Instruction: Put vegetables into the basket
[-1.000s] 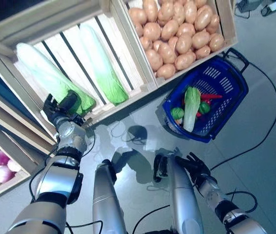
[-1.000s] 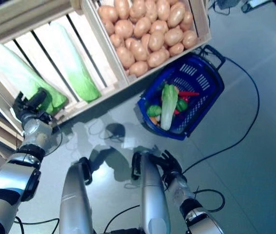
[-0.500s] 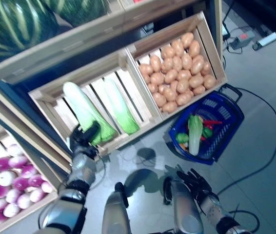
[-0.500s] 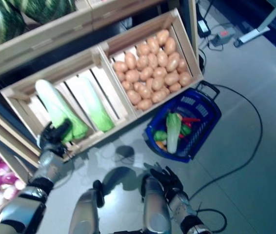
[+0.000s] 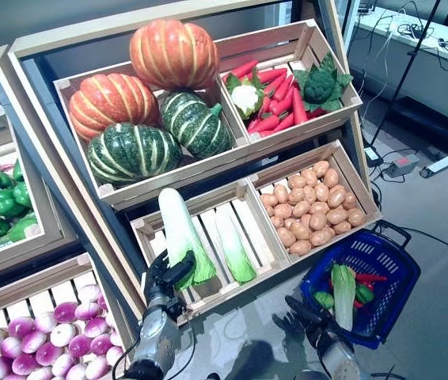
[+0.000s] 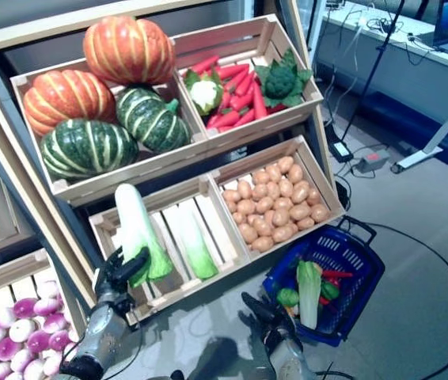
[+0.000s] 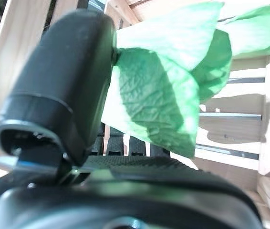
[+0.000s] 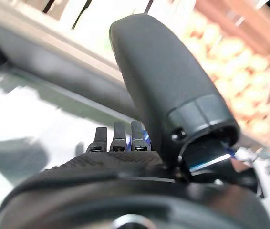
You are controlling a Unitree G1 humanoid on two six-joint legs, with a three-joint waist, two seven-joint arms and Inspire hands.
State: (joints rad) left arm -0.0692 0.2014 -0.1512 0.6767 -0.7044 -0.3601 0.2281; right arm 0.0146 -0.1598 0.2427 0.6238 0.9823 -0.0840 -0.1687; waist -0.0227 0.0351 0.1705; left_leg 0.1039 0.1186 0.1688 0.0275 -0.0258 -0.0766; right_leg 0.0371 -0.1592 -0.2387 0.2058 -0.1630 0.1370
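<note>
Camera has tilted up; left robot hand (image 5: 165, 279) still at the cabbage (image 5: 181, 235).
Its fingers curl round the leaves; right robot hand (image 5: 303, 318) hangs spread near the basket (image 5: 390, 297).

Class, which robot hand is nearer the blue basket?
Right. The right robot hand hangs open just beside the blue basket; the left robot hand is farther off, closed on a napa cabbage in the crate.
</note>
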